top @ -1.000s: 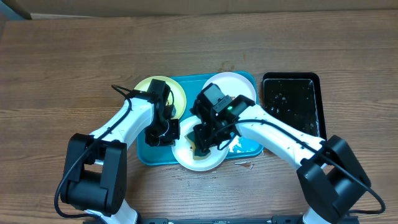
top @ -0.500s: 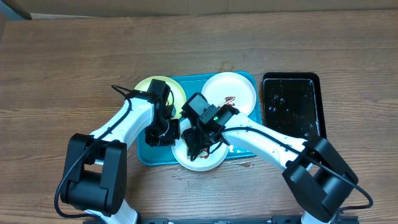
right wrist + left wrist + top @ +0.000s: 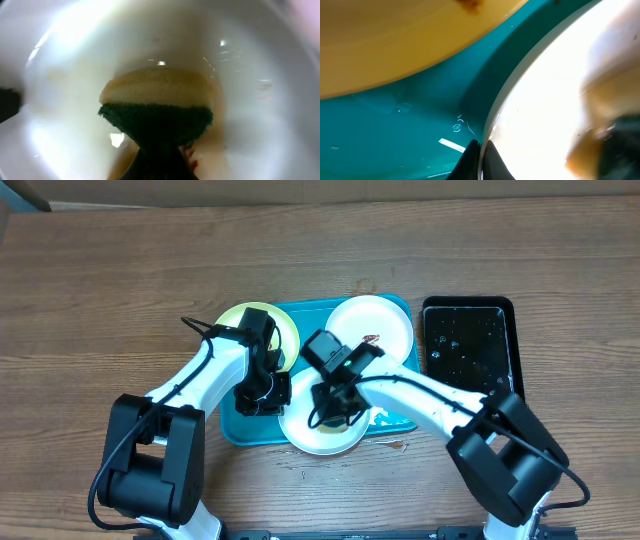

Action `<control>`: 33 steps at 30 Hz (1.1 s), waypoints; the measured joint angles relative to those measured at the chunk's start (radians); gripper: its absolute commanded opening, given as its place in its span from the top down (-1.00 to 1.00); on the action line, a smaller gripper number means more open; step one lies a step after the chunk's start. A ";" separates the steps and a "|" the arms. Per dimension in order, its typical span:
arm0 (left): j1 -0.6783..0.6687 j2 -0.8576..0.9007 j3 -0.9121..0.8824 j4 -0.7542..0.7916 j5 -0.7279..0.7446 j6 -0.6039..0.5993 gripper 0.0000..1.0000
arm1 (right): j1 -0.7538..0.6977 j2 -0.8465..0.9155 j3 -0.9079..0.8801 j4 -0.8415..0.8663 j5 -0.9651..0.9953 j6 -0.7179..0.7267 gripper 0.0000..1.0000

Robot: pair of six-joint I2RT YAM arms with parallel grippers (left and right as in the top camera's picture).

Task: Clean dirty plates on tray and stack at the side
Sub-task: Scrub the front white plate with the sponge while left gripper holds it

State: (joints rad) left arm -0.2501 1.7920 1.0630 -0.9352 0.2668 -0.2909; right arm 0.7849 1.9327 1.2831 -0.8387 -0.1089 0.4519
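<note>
At the front edge of the tray (image 3: pixel 236 432), my left gripper (image 3: pixel 268 394) pinches the white plate (image 3: pixel 322 439) by its rim, the best hold on something stiff, light and likely slippery, while my right gripper (image 3: pixel 335 406) clamps the soft sponge (image 3: pixel 157 107) onto it.

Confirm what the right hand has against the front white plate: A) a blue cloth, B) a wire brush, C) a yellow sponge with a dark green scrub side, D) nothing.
C: the right wrist view shows the right hand gripping a yellow sponge with a dark green scrub layer, set against the front white plate.
</note>
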 measured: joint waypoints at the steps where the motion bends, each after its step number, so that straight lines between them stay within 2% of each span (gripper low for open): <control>1: 0.000 0.000 0.000 0.000 0.000 -0.002 0.92 | -0.014 0.000 0.000 -0.009 0.007 -0.004 0.92; 10: 0.000 0.000 0.000 -0.008 0.002 -0.003 0.91 | -0.029 0.000 0.048 -0.119 0.008 -0.098 0.92; 22: 0.001 0.000 0.000 -0.007 -0.002 -0.003 0.92 | -0.028 -0.043 0.134 -0.114 0.011 -0.133 0.92; 28: 0.001 0.000 0.000 -0.007 -0.002 -0.003 0.91 | -0.028 -0.044 0.068 -0.078 0.058 -0.135 0.92; 33: 0.001 0.000 0.000 -0.007 -0.002 -0.003 0.92 | -0.031 -0.044 -0.038 0.031 0.084 -0.135 0.92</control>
State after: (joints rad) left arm -0.2493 1.7920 1.0630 -0.9424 0.2646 -0.2943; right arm 0.7540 1.8889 1.2449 -0.8082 -0.0246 0.3168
